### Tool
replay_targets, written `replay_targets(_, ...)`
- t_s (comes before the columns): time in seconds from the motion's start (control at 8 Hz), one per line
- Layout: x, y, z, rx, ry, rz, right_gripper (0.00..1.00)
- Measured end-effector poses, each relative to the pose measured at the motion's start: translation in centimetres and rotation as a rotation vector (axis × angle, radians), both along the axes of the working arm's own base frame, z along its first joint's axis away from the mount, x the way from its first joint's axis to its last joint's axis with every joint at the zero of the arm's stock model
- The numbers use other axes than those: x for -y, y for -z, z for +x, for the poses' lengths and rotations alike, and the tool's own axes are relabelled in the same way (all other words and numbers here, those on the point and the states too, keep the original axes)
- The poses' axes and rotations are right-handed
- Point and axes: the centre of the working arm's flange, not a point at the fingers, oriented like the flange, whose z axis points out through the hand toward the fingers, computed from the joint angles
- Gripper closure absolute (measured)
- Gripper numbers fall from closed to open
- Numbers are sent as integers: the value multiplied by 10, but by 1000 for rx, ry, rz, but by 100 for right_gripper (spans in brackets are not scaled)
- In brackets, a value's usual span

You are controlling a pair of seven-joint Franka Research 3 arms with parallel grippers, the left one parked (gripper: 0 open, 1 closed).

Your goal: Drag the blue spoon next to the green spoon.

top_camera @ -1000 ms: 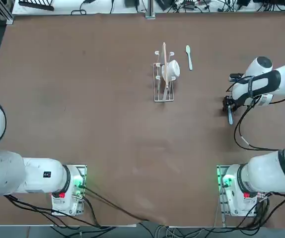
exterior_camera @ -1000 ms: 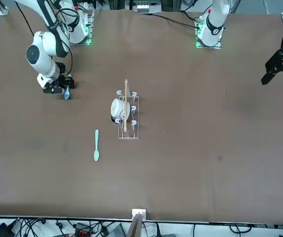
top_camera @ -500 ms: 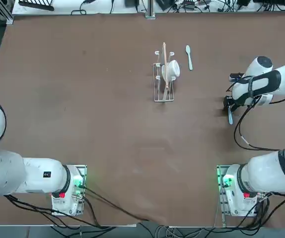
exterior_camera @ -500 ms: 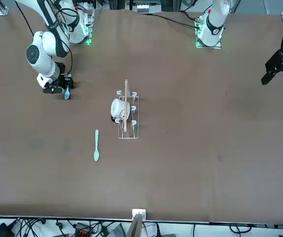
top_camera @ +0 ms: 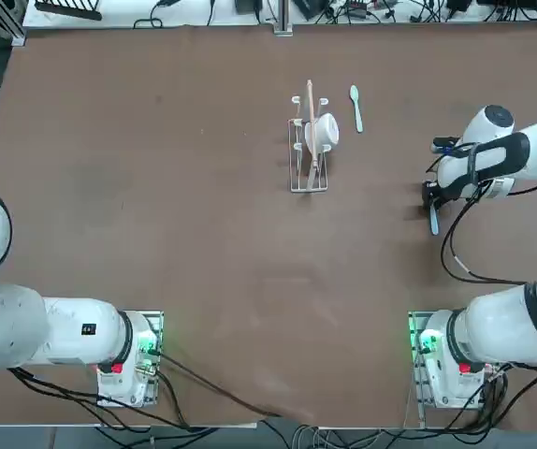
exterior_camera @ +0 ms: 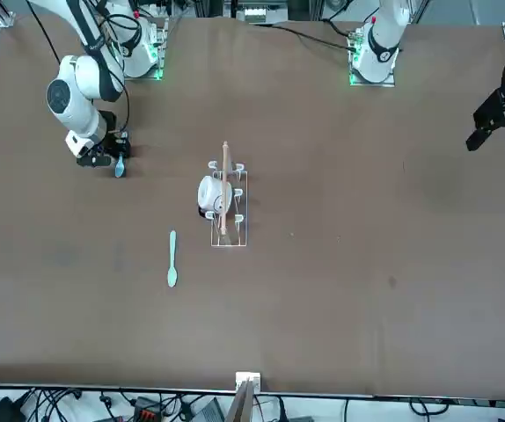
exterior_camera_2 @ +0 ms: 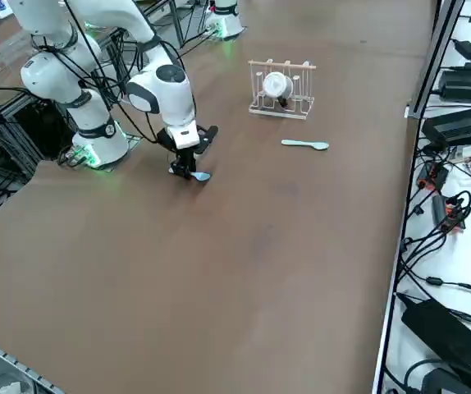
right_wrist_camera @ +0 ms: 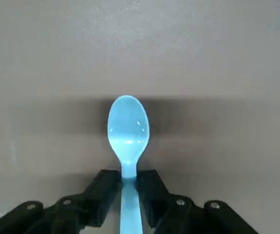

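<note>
Gripper [right_wrist_camera: 129, 183] on my right arm sits low over the brown counter [top_camera: 156, 187], its two black fingers [right_wrist_camera: 103, 187] clamped on the handle of the blue spoon [right_wrist_camera: 128, 127]. From the wrist camera I see the handle pinched just behind the oval bowl, with the bowl sticking out past the fingertips, hollow side up, over its own shadow on the counter surface.

From overhead, gripper [top_camera: 429, 198] is under the white wrist, and the blue spoon [top_camera: 433, 220] pokes out from it toward the arm bases. From the side camera, gripper [exterior_camera_2: 185, 167] points straight down and the blue spoon [exterior_camera_2: 200, 176] shows as a small blue tip at counter level. I cannot tell whether the spoon touches the counter or hangs just above it.

Green spoon [top_camera: 355, 107] lies flat and well apart from the gripper, off toward the far edge and toward the parked arm's side. Its handle runs roughly parallel to the blue spoon's.

Wire drying rack [top_camera: 309, 150] stands just beside the green spoon, on the side farther from the gripper, holding a white cup [top_camera: 326, 131] and an upright wooden board [top_camera: 311, 126].
</note>
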Motion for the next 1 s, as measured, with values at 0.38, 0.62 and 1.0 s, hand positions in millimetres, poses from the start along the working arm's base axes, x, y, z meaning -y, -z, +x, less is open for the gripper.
replay_targets(0.38, 0, -2, 1, 2, 0, 0, 75)
replay_targets(0.62, 0, -5, 1, 3, 0, 0, 86)
replay_targets(1.0, 0, -5, 1, 5, -3, 0, 86)
